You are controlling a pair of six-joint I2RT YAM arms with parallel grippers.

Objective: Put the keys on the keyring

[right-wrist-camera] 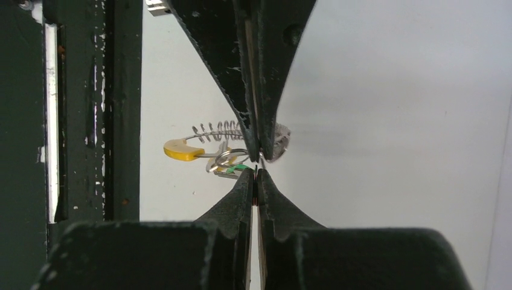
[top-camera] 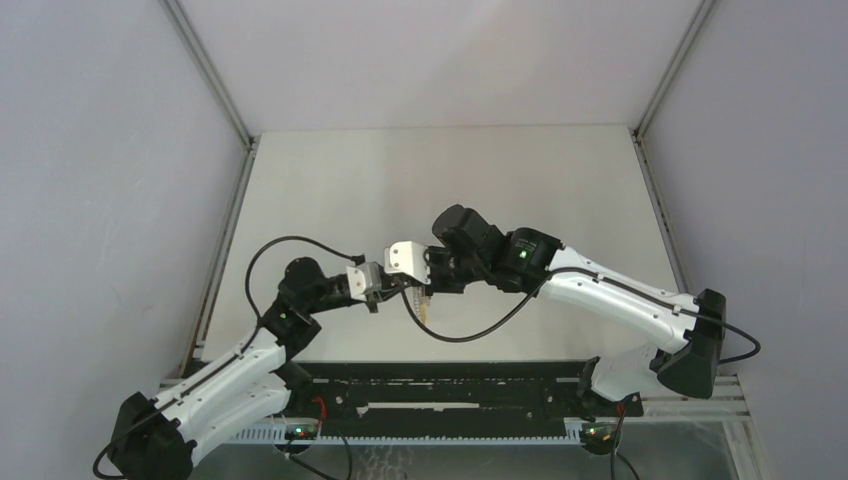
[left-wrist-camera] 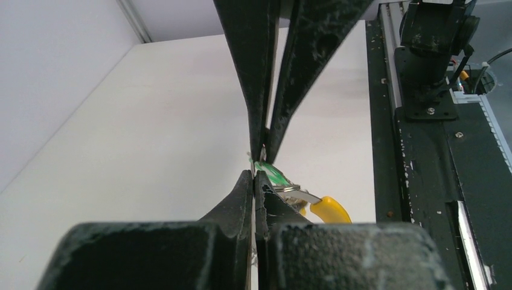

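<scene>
Both grippers meet tip to tip above the middle of the table. My left gripper is shut on the keyring, a thin grey beaded ring that passes between its fingers. My right gripper is shut on the green key. The yellow key hangs free beside them on a small split ring. In the top view the keys dangle just below the fingertips.
A black rail with the arm bases runs along the near edge. The white tabletop stretches behind the grippers, with grey walls on three sides. A black cable loops under the right arm.
</scene>
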